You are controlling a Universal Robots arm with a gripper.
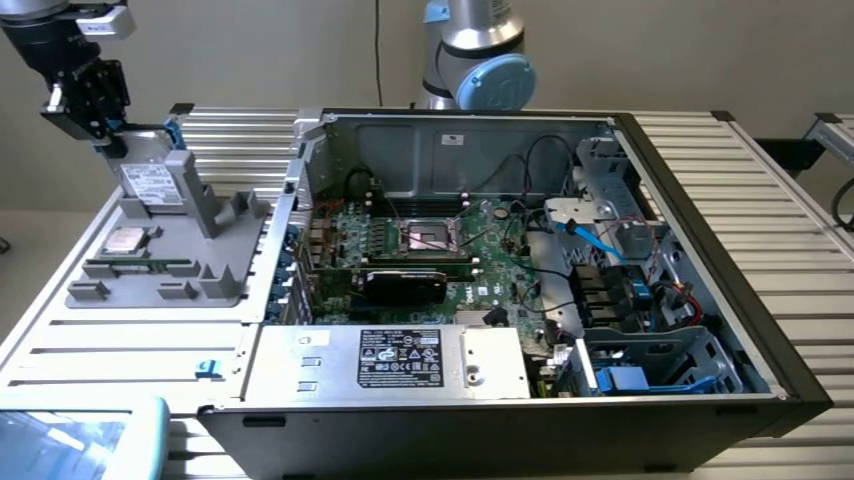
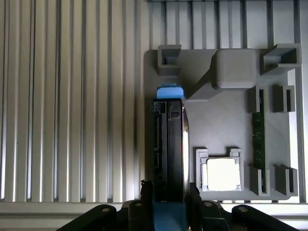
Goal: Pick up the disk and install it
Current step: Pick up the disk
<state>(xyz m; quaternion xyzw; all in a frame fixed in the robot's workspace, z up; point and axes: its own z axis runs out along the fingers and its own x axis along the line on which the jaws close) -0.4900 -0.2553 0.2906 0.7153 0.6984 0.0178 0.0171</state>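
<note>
Clamped on the disk [image 2: 168,139], the pincer [image 2: 169,188] has its two black fingers [image 2: 146,188] pressed against the two flat sides of the drive, at the end with the blue bracket. No gap is visible between the fingers and the drive. In the exterior view the pincer [image 1: 110,148] hangs at the far upper corner on the exterior view's left, with its tip at the upper end of the disk [image 1: 150,182].

The disk stands on its edge in the grey fixture tray [image 2: 221,125], and its white label faces the exterior camera. It leans against a tall grey post [image 1: 200,190] of this tray. Just beside it in the tray, a small square silver chip [image 2: 222,174] lies in its own frame, and a green memory stick [image 2: 259,139] stands in a slot a little further away.

The tray [image 1: 200,270] rests on a ribbed metal table [image 1: 787,200]. On the exterior view's right of the tray lies an open computer case [image 1: 801,380] with the motherboard visible and a silver box [image 1: 387,360] with a black-and-white sticker at its near side. Behind the case stands the arm's base [image 1: 474,60].
</note>
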